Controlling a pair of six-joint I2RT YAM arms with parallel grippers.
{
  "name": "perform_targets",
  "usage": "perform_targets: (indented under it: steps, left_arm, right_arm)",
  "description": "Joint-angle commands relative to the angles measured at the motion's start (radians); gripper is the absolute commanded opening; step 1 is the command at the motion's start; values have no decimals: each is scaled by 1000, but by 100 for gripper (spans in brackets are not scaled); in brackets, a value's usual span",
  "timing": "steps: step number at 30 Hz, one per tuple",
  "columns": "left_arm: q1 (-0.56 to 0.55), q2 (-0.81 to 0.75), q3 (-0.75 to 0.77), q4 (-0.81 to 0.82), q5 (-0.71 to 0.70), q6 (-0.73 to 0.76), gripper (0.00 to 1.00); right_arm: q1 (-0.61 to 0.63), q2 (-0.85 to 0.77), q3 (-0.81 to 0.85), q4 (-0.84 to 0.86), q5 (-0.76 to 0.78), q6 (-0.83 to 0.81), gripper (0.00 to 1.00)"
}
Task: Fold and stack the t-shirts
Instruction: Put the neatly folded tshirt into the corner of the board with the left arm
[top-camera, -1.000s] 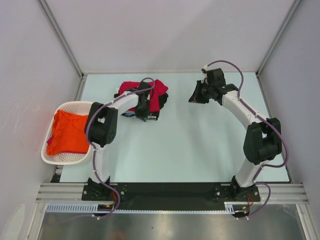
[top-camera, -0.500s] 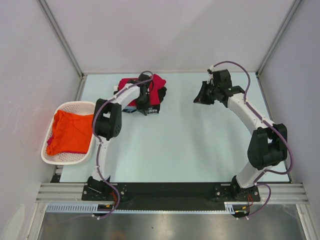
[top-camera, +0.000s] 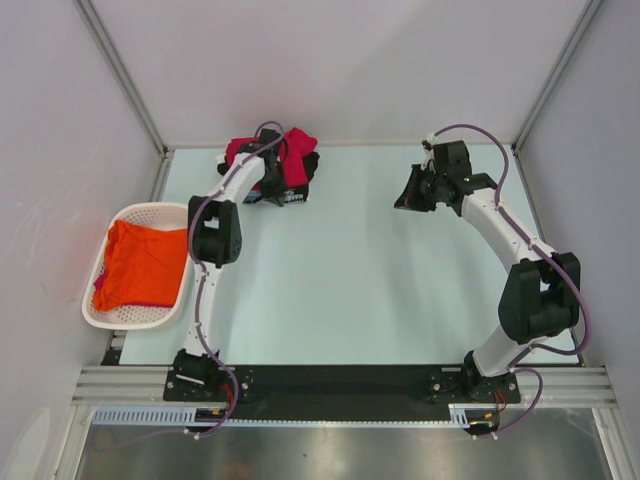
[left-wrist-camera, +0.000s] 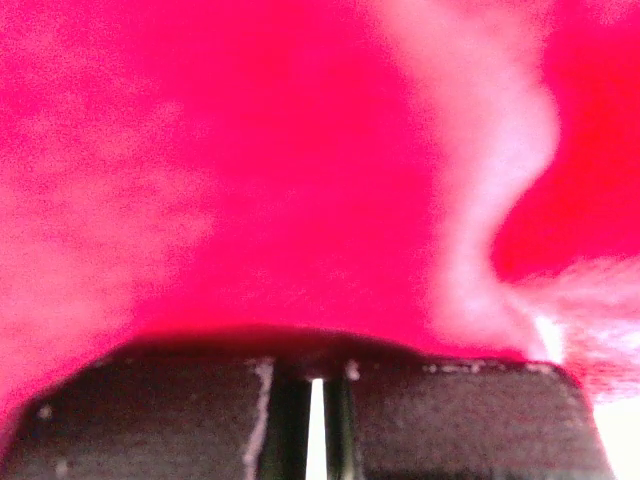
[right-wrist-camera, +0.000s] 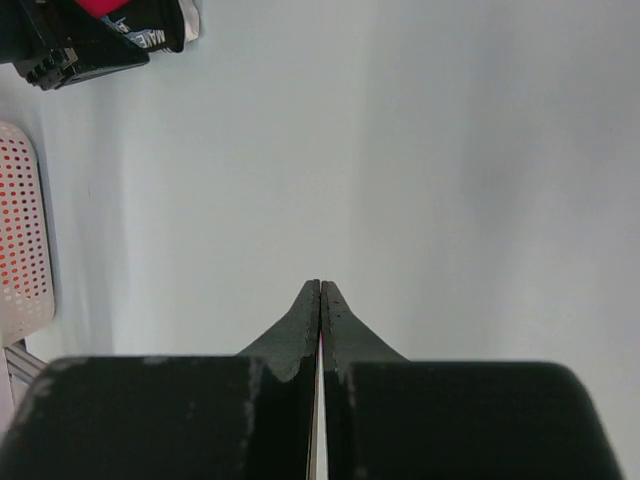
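A stack of t-shirts lies at the far left of the table, with a crimson red t-shirt (top-camera: 298, 145) on top of a black printed one (top-camera: 303, 172). My left gripper (top-camera: 272, 168) is on top of this stack. In the left wrist view the red cloth (left-wrist-camera: 250, 160) fills the frame and hides the fingertips, and the jaws stand almost together (left-wrist-camera: 318, 350). My right gripper (top-camera: 408, 196) is shut and empty above bare table at the far right (right-wrist-camera: 320, 288). An orange t-shirt (top-camera: 135, 265) lies bunched in the basket.
The white perforated basket (top-camera: 140, 209) stands at the table's left edge and shows in the right wrist view (right-wrist-camera: 22, 230). The right wrist view also shows the stack's black printed edge (right-wrist-camera: 150, 36). Grey enclosure walls and metal posts surround the pale green table (top-camera: 350, 270).
My left gripper has moved toward the far left corner and the shirt stack has slid with it. My right gripper has drifted slightly right and stayed shut.
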Motion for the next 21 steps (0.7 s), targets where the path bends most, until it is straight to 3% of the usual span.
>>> perform_targets:
  steps: [1, 2, 4, 5, 6, 11, 14, 21]
  left_arm:
    - [40, -25, -78, 52, -20, 24, 0]
    - [38, -96, -121, 95, 9, 28, 0]
    - [34, -198, -282, 155, 48, 39, 49]
    - [31, -321, -339, 205, 45, 36, 86]
    - [31, -389, -441, 225, 56, 0, 100]
    - [22, -866, -759, 509, 215, -100, 100]
    - [8, -1020, -921, 615, 280, -101, 100]
    - [17, -1068, -987, 513, 370, -30, 100]
  right_arm:
    - [-3, -18, 25, 6, -20, -9, 0]
    - [-3, -17, 28, 9, -25, -5, 0]
    - [-2, -9, 41, 20, -26, 1, 0]
    - [-2, -6, 46, 20, -25, -1, 0]
    - [0, 0, 51, 25, -26, -1, 0]
    - [4, 20, 58, 28, -16, -2, 0]
    - [14, 40, 49, 45, -20, -2, 0]
    - [81, 112, 107, 35, -39, -18, 0]
